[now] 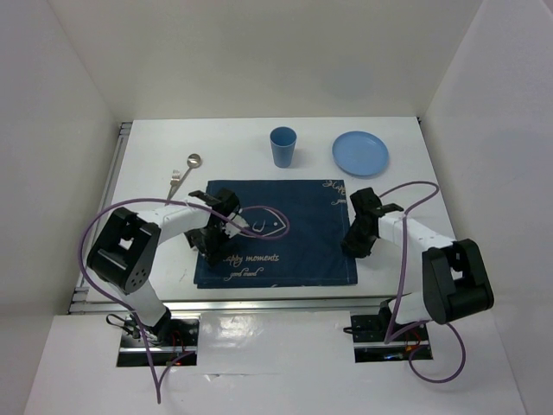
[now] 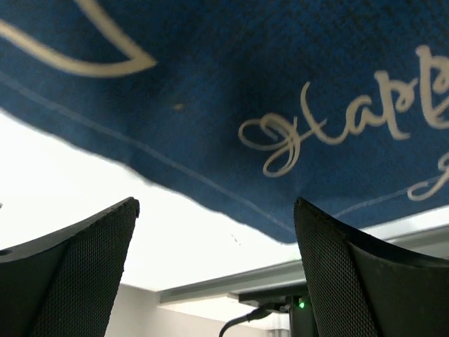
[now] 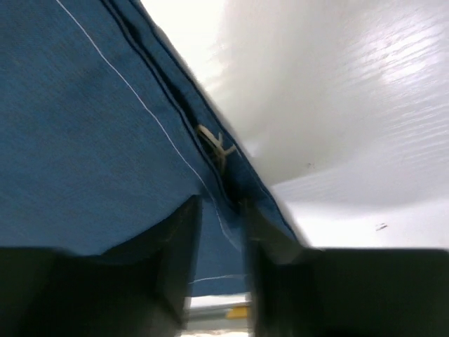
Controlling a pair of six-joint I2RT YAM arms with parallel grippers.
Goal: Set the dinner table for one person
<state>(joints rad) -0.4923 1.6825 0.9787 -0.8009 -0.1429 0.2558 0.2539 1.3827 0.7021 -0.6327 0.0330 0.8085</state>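
The surface (image 1: 233, 143) is a large, flat, white rectangle, level and closed in by plain white walls (image 1: 259, 60) on the left, far and right sides. A metal rail (image 1: 118, 199) runs along its left edge and along its near edge. A dark blue placemat (image 1: 294, 255) lies flat on its near middle. On the bare white beyond it, a blue cup (image 1: 282, 146) stands upright, a blue plate (image 1: 360, 153) lies to the right, and a spoon (image 1: 193, 161) and fork (image 1: 174, 181) lie far left.
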